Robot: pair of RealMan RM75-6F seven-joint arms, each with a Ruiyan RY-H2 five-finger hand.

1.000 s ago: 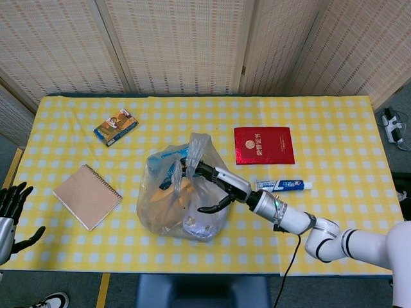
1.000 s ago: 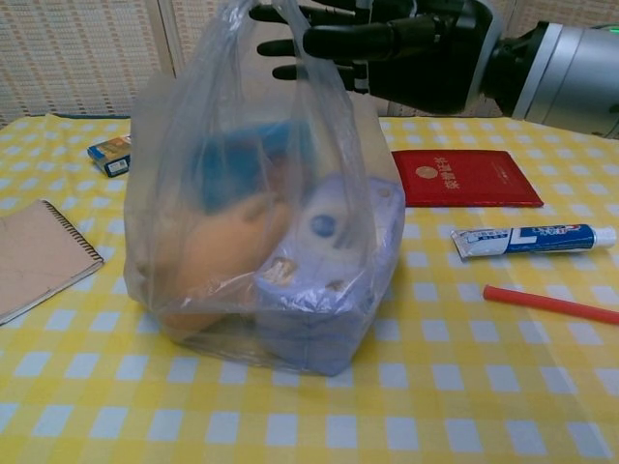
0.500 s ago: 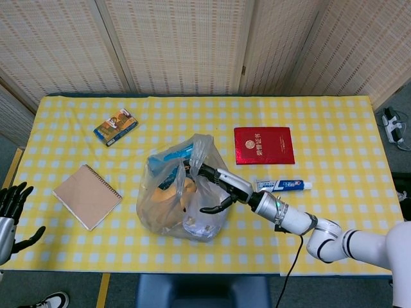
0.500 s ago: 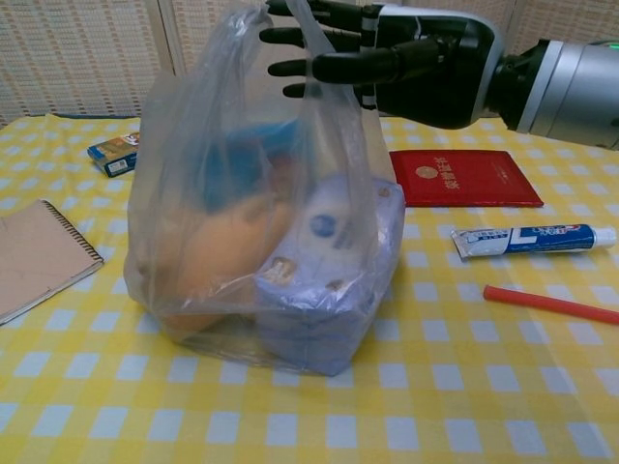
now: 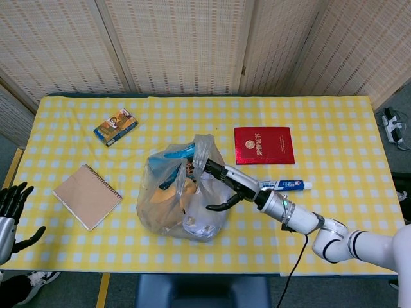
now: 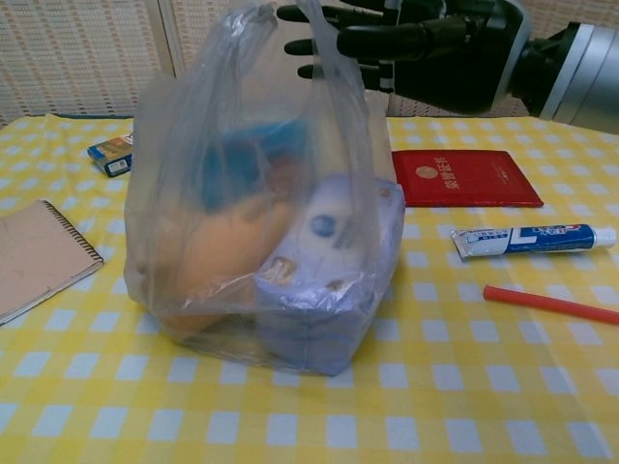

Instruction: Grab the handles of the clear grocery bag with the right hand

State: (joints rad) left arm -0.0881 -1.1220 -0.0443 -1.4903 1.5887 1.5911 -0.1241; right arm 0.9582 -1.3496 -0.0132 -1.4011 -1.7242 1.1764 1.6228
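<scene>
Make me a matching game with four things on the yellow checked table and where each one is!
Things:
1. spiral notebook
2. red booklet
3. toothpaste tube
4. clear grocery bag

Places:
A. just in front of the red booklet
B. middle of the table, full of items
C. near the left edge
D. right of the bag, toward the back

Pairs: 1-C, 2-D, 3-A, 4-B

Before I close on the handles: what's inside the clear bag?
Through the clear grocery bag show an orange rounded item, something blue higher up and a white-and-blue pack. The plastic blurs them, so their labels and whatever lies underneath cannot be made out.
</scene>
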